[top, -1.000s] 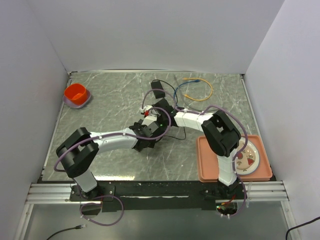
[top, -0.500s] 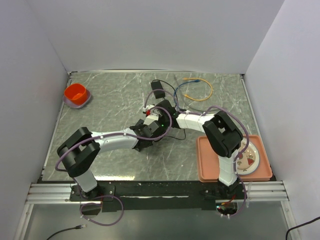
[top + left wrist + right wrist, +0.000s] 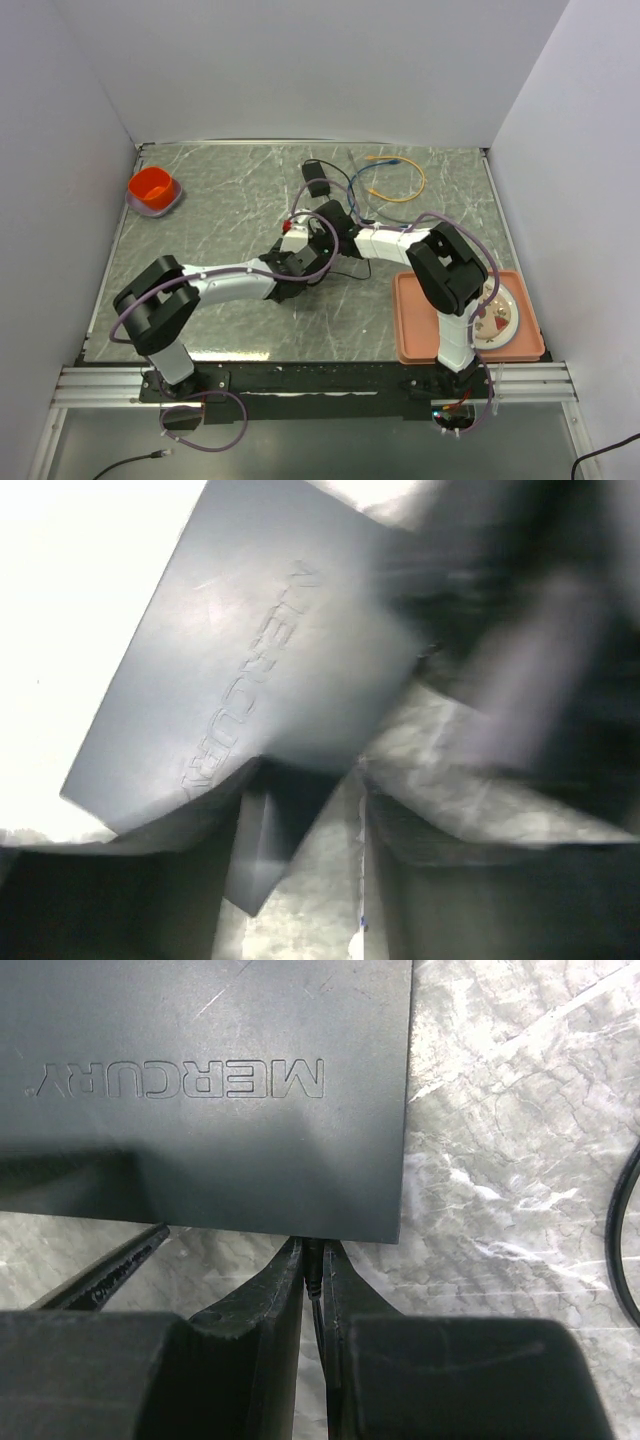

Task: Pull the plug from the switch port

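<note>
Left arm (image 3: 225, 282) and right arm (image 3: 385, 240) alike — white links, bulky black joint housings, looping purple cables (image 3: 244, 418); fingers (image 3: 250, 1320) matte black, perhaps ridged plastic

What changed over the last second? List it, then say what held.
The left gripper narrowed its opening at the black switch. A corner of the switch now sits between its fingers, though blur hides whether it grips. The right gripper stayed pinched on the plug at the switch's edge. The orange bowl, pink tray and yellow cable did not move.
</note>
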Tool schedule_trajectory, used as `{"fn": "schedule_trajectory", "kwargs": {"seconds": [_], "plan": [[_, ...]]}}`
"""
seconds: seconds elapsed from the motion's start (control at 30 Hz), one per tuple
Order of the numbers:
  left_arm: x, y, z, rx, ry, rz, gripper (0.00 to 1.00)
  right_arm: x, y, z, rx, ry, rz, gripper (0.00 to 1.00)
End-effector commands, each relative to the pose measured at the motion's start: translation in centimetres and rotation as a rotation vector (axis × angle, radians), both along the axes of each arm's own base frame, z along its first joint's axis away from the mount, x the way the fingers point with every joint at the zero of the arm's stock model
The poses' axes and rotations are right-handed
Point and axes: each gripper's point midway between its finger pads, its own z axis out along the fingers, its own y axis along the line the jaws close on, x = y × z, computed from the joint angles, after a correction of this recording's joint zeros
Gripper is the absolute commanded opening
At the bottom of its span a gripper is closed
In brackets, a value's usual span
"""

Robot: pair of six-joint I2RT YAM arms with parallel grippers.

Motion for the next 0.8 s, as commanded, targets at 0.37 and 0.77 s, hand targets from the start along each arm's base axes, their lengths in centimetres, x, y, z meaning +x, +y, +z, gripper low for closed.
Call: {"fn": "schedule_trajectory", "kwargs": {"seconds": [0.37, 0.77], "plan": [[-5.0, 4.3, -2.6, -0.125, 0.108, 0.136, 0.99, -2.5, -1.9, -1.5, -0.152, 0.088, 0.164, 0.00], [-6.3, 1.3, -2.2, 0.034, 0.050, 0.122, 0.86, -2.9, -1.1, 0.6, -0.129, 0.027, 0.282, 0.00]]}}
